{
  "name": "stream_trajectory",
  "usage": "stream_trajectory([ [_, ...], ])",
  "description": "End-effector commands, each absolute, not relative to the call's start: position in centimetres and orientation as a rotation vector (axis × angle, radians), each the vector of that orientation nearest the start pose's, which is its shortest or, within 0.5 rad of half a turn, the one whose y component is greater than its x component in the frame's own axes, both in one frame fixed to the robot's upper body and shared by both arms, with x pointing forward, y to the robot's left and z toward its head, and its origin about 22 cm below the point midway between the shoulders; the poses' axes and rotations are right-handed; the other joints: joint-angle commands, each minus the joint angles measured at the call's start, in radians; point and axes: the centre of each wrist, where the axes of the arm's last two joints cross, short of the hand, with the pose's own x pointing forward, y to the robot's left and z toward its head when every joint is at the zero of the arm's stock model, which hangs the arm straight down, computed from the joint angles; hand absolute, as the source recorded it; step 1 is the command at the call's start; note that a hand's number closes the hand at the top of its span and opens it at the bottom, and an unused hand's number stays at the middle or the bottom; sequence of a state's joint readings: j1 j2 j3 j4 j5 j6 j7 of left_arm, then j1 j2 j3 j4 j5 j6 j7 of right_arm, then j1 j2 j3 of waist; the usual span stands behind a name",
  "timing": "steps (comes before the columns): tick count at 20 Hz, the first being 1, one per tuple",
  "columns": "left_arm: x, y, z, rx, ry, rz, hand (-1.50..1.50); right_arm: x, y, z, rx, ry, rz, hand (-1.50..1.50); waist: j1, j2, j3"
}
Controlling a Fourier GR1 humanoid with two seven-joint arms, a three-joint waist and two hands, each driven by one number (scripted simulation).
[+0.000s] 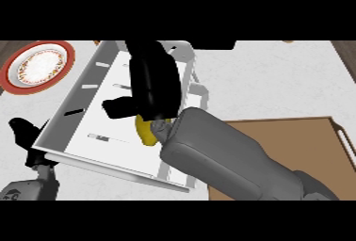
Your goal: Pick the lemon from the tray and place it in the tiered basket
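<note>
The lemon [144,132] shows as a yellow sliver on the white floor of the tiered basket [83,117], mostly hidden under the heel of my right hand [153,84]. That hand reaches over the basket from the lower right, its fingers stretched toward the far rim and the thumb sticking out to the left. It does not curl round the lemon. The brown tray [306,136] lies at the right, partly covered by my right forearm, and no fruit shows on its visible part. My left hand [24,136] rests open at the lower left, beside the basket's near-left corner.
A red-rimmed plate [38,66] sits at the far left, beyond the basket. The basket's other white tier shows along its right side, between basket and tray. White counter [278,80] stretches across the far right.
</note>
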State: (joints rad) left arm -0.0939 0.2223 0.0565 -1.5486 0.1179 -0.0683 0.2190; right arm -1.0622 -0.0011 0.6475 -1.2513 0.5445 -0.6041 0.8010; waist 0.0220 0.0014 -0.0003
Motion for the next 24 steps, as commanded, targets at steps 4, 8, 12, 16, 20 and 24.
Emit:
stream_trajectory([
  [4,25.2,29.9,3.1,0.063,-1.424,-0.109,0.0,30.9,1.3,20.2,-0.318,-1.863,0.195,-1.5,-0.005,0.0,0.001],
  [8,26.9,29.2,4.4,0.08,-1.416,-0.09,0.0,32.3,-2.1,22.7,-0.253,-1.893,-0.012,-1.5,-0.02,0.001,0.002],
  [12,25.6,29.9,3.5,0.075,-1.425,-0.078,0.0,32.1,-6.2,21.6,-0.308,-1.896,-0.114,-1.5,-0.027,-0.004,0.001],
  [16,24.9,29.3,2.7,0.08,-1.406,-0.085,0.0,32.8,-13.0,22.9,-0.384,-1.885,-0.213,-1.5,-0.029,-0.003,0.001],
  [20,25.8,30.5,4.0,0.08,-1.422,-0.07,0.0,30.4,-18.8,24.8,-0.416,-1.902,-0.243,-1.5,-0.041,-0.005,0.001],
  [24,25.6,29.4,2.9,0.065,-1.419,-0.071,0.0,28.7,-23.5,25.0,-0.434,-1.924,-0.256,-1.5,-0.033,-0.003,0.001],
])
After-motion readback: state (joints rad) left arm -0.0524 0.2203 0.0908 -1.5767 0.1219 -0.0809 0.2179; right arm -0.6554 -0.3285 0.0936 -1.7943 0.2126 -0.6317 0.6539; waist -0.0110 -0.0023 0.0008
